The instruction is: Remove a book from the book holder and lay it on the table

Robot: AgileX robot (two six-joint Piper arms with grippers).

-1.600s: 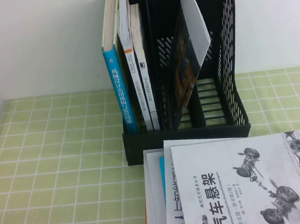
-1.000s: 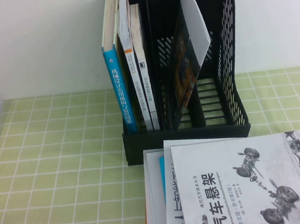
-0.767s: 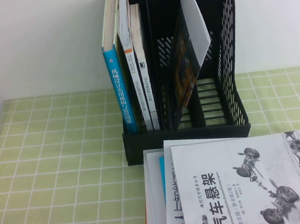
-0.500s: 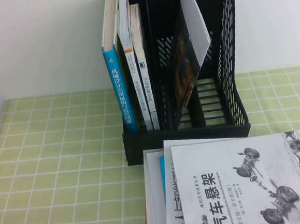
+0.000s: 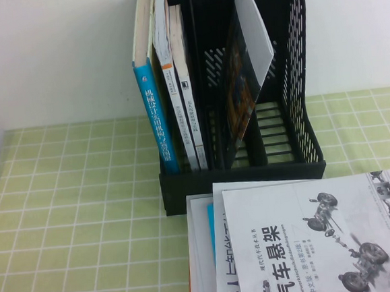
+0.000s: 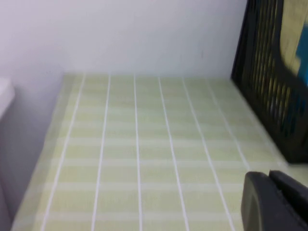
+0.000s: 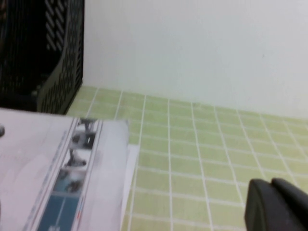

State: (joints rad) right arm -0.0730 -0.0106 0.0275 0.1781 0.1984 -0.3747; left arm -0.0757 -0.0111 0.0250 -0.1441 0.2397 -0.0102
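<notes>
The book [image 5: 246, 67] stands in the right compartment of the book holder [image 5: 241, 176], tilted, its top leaning toward the right wall, dark orange-blue face turned left, pale face up-right. Only the high view shows it; neither wrist view catches it.

Left compartment: blue-spined book [image 5: 153, 115], upright, with two thinner white-spined books [image 5: 185, 92] beside it. Middle compartment shows only its slotted back.

Holder sits on the table [image 5: 72, 216], against the white wall. Just in front of it lies a stack of flat books, topmost a white book with a chassis drawing [image 5: 317, 238].

Left wrist view: green grid cloth, the holder's perforated side wall [image 6: 274, 91] with yellow and blue showing through. Left gripper [image 6: 275, 202] is a dark tip low over bare cloth, well apart from the holder; it is closed.

Right wrist view: holder's other side wall [image 7: 48, 53], edge of the flat stack [image 7: 62, 178]. Right gripper [image 7: 276, 207] is a dark tip over cloth beside the stack; likewise closed.

Only the left gripper's tip appears in the high view, at the lower left edge.
</notes>
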